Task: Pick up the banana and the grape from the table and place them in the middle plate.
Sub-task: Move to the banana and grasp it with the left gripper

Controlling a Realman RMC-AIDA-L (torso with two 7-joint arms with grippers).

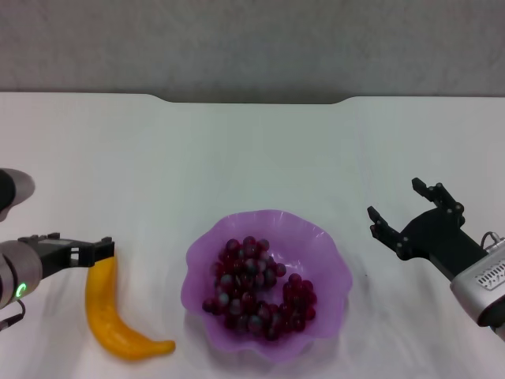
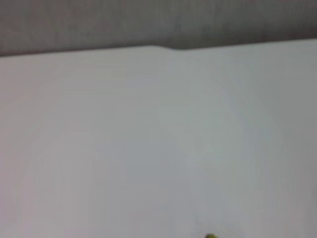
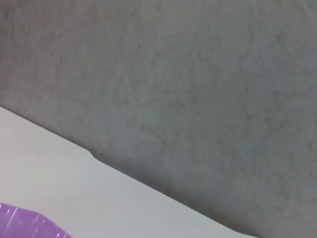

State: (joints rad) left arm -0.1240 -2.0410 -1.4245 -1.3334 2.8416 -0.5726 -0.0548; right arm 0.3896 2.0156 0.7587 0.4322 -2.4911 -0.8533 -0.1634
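Note:
The banana [image 1: 106, 312] lies on the white table [image 1: 252, 150] at the front left, its tip toward the middle plate. My left gripper [image 1: 96, 251] is at the banana's far end, well above it. A speck of the banana's green tip [image 2: 210, 236] shows in the left wrist view. The grape bunch [image 1: 256, 288] lies inside the purple scalloped middle plate [image 1: 331, 253] at the front centre. My right gripper [image 1: 394, 199] is open and empty, above the table just right of the plate. The plate's rim [image 3: 25, 223] shows in the right wrist view.
The table's notched far edge [image 1: 252, 101] runs along a grey wall. Bare white tabletop lies behind the plate and on both sides of it.

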